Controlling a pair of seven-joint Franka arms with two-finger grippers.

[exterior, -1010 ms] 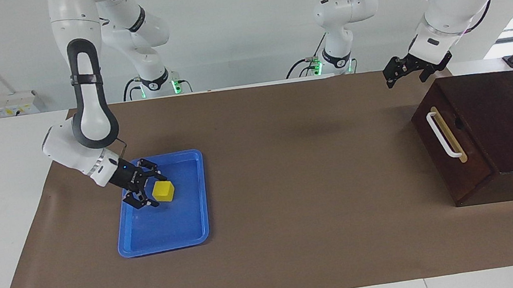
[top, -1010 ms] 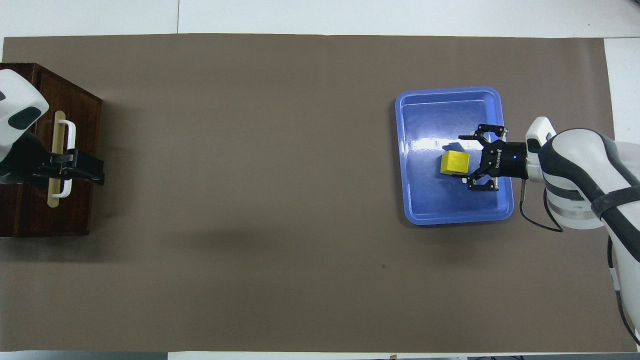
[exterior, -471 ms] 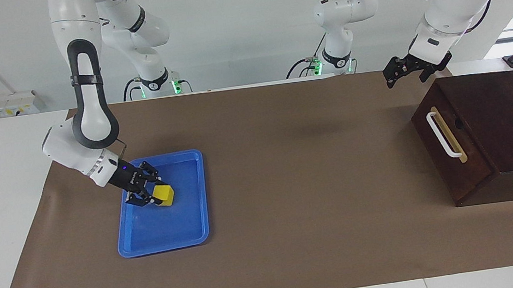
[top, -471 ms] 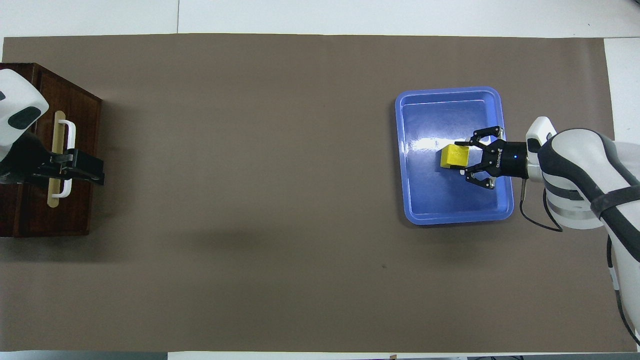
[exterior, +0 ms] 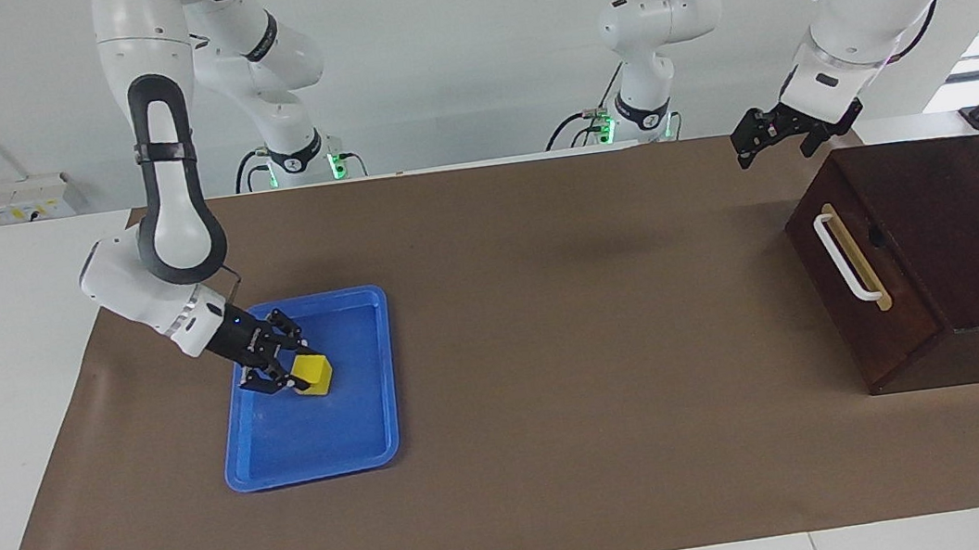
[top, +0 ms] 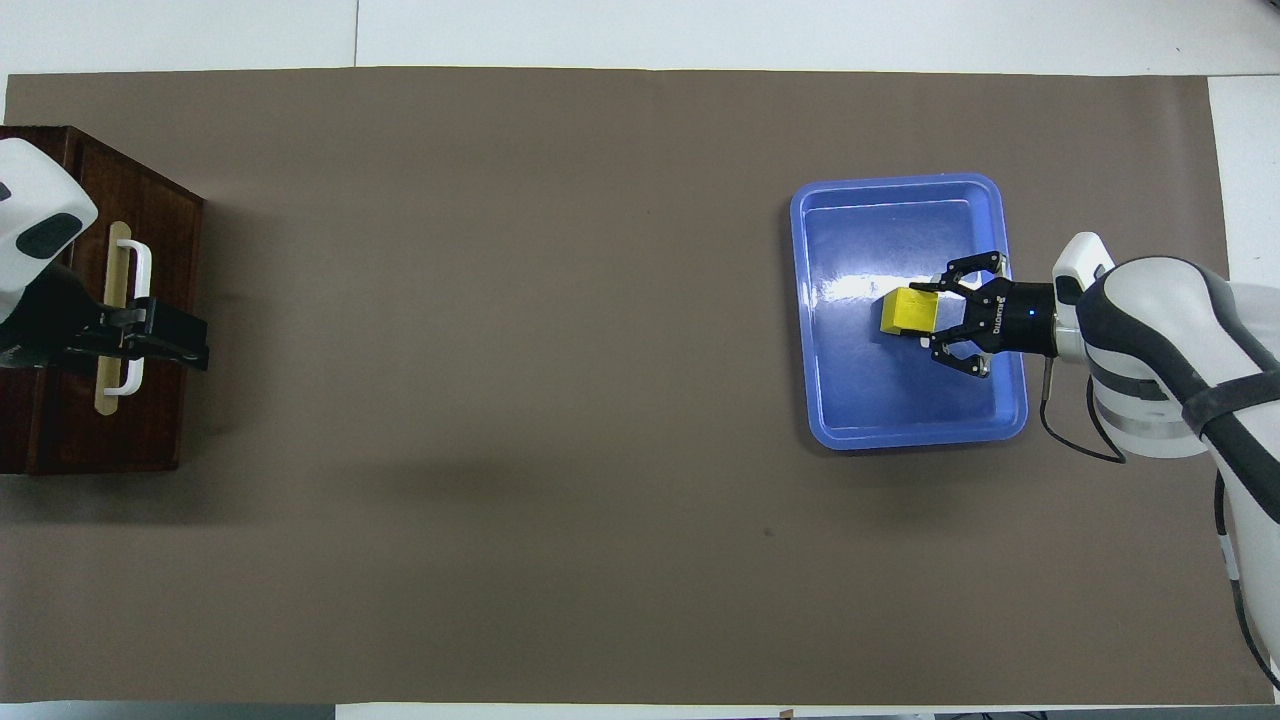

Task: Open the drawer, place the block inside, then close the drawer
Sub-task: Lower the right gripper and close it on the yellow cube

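Observation:
The yellow block (exterior: 313, 374) (top: 908, 312) is in the blue tray (exterior: 317, 469) (top: 910, 435) toward the right arm's end of the table. My right gripper (exterior: 300, 370) (top: 925, 314) reaches low into the tray and is shut on the block, one finger on each side. The dark brown drawer (exterior: 867, 303) (top: 165, 250) is closed in its cabinet at the left arm's end, its white handle (exterior: 847, 259) (top: 142, 262) facing the tray. My left gripper (exterior: 771, 152) (top: 195, 340) hangs open in the air by the cabinet, well above the handle and holding nothing.
A brown mat (exterior: 573, 349) covers most of the table. Between the tray and the cabinet is a wide stretch of bare mat. Both arm bases stand at the robots' edge.
My right gripper has closed on the block, which shifted slightly within the tray. The left arm has stayed still.

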